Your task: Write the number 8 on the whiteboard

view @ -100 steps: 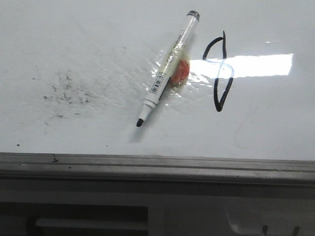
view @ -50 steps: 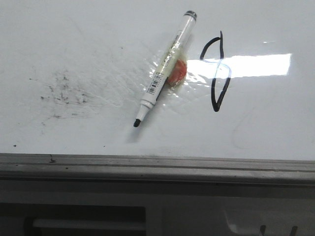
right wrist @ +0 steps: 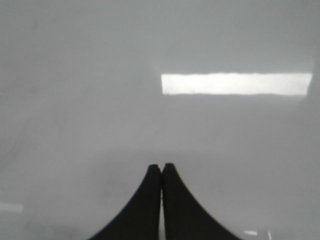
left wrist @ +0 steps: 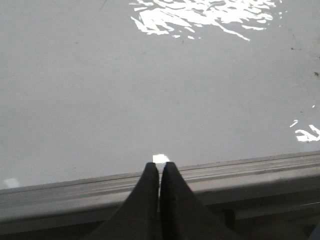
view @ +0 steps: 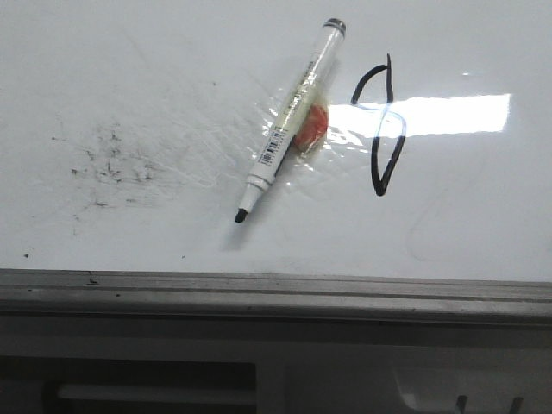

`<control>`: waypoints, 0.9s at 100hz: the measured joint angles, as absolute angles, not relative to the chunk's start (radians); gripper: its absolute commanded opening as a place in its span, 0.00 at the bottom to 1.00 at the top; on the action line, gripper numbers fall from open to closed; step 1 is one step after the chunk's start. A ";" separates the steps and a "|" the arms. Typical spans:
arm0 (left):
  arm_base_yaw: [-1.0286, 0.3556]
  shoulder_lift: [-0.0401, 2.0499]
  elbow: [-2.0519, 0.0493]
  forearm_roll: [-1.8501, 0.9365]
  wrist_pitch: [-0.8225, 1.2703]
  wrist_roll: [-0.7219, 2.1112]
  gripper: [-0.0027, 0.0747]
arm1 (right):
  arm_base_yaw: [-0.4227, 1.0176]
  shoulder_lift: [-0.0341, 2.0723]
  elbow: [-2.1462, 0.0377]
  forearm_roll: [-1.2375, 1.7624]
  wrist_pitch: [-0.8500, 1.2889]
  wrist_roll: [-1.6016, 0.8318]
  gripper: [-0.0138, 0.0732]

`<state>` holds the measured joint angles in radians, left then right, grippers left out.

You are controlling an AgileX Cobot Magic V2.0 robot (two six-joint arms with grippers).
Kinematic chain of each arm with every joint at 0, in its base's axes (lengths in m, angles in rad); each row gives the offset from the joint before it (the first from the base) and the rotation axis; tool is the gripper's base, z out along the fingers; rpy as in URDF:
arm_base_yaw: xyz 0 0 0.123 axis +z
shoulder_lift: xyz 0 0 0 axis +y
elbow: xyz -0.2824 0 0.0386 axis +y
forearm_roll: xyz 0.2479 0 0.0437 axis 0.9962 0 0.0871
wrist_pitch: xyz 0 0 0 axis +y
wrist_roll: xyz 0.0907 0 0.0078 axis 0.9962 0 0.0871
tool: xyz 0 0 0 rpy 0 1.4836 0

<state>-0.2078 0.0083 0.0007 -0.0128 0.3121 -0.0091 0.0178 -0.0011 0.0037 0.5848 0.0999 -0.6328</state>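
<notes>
Front view: whiteboard (view: 129,78) fills the upper two thirds of the frame, its grey frame edge (view: 276,289) running across the lower third. Number 8 (view: 382,129) sits right of centre in the upper half, a thin black line, tall and lopsided, upper loop open, lower loop ending in a point. A bright rectangular glare (view: 448,115) crosses its middle.

Just left of the figure lies a marker (view: 289,125), uncapped, white barrel with barcode, black tip pointing toward lower left, tail end toward the top of the frame. A small orange-red blob (view: 312,128) touches the barrel's right side; what it is cannot be told. Wrinkly shiny streaks surround both. Black smudge specks (view: 112,164) are scattered at left of the frame, well apart from the marker.

Left wrist view: left gripper (left wrist: 160,167), jaws pressed together, holding nothing, tips over the board's frame edge.

Right wrist view: right gripper (right wrist: 161,169), jaws likewise closed and empty, above bare board; picture blurred.
</notes>
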 measured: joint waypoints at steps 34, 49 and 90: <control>-0.208 0.008 0.001 -0.013 0.314 -0.009 0.01 | -0.023 -0.001 0.008 0.141 0.177 -0.246 0.08; -0.208 0.008 0.001 -0.013 0.314 -0.009 0.01 | -0.023 -0.001 0.008 0.051 0.175 -0.179 0.08; -0.208 0.008 0.001 -0.013 0.314 -0.009 0.01 | -0.023 -0.001 0.008 0.092 0.325 -0.083 0.08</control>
